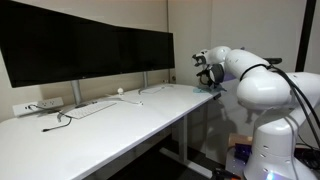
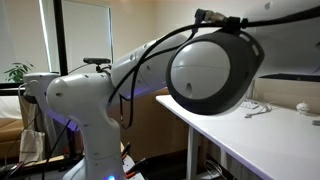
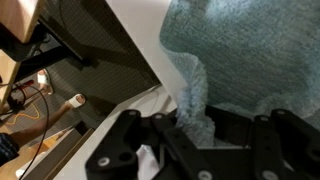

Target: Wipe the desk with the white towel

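An exterior view looks along the desk (image 1: 110, 125) from its near end toward the arm (image 1: 262, 88) at far right, an exterior view crowds that arm (image 2: 215, 65) with the desk (image 2: 275, 135) at right, and the wrist view peers closely onto the towel (image 3: 250, 50).

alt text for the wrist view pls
A black gripper pinches a bunched fold of a pale, fluffy terry towel that lies spread on a white desk near its edge. Beyond the edge, dark floor and loose cables show.

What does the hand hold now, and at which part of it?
The hand holds the towel, pinched by a bunched fold that hangs from its edge.
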You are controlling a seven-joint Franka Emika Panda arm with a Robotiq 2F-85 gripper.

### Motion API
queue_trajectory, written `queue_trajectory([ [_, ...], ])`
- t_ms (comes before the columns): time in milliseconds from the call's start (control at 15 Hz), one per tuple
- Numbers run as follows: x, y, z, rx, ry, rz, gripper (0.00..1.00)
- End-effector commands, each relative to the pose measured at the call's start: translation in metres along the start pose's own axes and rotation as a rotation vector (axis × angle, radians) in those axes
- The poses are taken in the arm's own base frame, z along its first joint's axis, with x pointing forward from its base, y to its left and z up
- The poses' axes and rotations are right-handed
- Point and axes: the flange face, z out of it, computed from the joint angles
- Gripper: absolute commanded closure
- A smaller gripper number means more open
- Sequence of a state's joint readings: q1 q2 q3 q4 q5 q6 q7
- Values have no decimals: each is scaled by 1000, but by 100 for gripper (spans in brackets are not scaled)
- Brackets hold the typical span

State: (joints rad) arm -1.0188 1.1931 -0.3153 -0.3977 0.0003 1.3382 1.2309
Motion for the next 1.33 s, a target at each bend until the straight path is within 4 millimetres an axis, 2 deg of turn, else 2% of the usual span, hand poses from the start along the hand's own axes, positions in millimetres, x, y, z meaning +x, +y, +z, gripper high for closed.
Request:
queue_trajectory([
  [0,-16,-8,-18,89,-54,21,93],
  [333,-46,-24,-28,167,-58,19,93],
  [600,-72,-27,-37,172,-70,-23,92],
  [667,-108,-31,-43,163,-67,-43,93],
  [1000,-178,-35,-52,147,-56,-161,92],
  [1200,-205,-25,-56,89,-39,-244,93],
  [1267,-200,-23,-57,73,-35,-268,93],
])
